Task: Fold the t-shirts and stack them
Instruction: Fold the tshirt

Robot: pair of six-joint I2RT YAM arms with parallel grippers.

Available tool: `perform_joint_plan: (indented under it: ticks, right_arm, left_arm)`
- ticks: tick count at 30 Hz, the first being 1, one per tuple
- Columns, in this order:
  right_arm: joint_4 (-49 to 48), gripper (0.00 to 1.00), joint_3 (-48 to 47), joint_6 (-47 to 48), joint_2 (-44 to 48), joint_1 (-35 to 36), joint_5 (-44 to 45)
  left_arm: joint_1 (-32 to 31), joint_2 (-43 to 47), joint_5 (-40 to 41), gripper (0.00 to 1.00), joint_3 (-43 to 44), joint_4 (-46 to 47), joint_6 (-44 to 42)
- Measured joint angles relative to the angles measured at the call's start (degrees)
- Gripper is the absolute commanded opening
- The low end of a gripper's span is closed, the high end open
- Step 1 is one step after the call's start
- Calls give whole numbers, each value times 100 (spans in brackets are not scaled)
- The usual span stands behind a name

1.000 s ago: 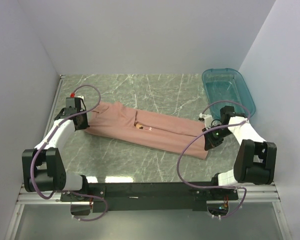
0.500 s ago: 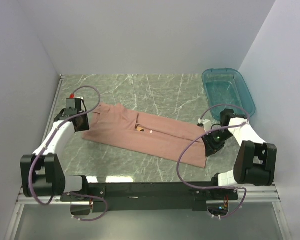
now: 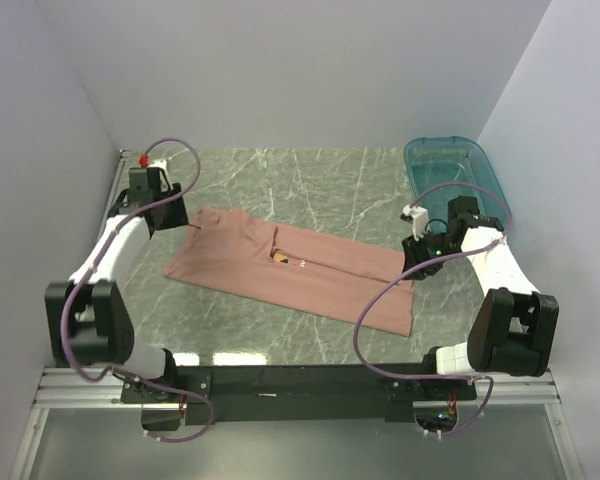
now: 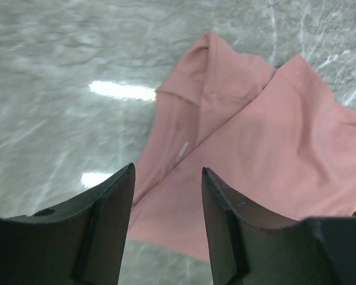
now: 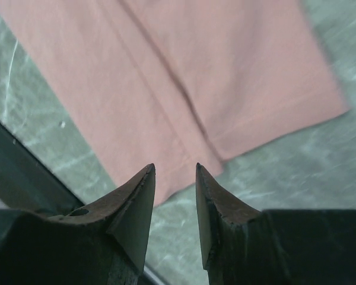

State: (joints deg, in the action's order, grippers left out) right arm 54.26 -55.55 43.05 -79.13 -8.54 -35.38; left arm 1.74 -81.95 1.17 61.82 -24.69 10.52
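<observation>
Marbled desk [image 3: 330, 175] bears one t-shirt [image 3: 290, 265], folded long across its middle. Left end effector [image 4: 166, 172] hangs parted and empty by its left end; right end effector [image 5: 175, 169], narrowly parted, by its right.

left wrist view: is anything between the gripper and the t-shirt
Nothing visible stands in the way. The left gripper hangs open above the t-shirt, whose folded end lies on the table just beyond it.
</observation>
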Motion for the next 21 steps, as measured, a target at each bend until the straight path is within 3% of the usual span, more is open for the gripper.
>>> perform_joint_plan:
  ticks: [11,21]
  right_arm:
    - [-1130,40,-306,-872,-282,31,35]
    - [-1401,40,-304,-1180,-302,31,114]
  left_arm:
    - [4,-2059,-846,41,1040,367,560]
    - [4,-3211,-1241,41,2197,361,699]
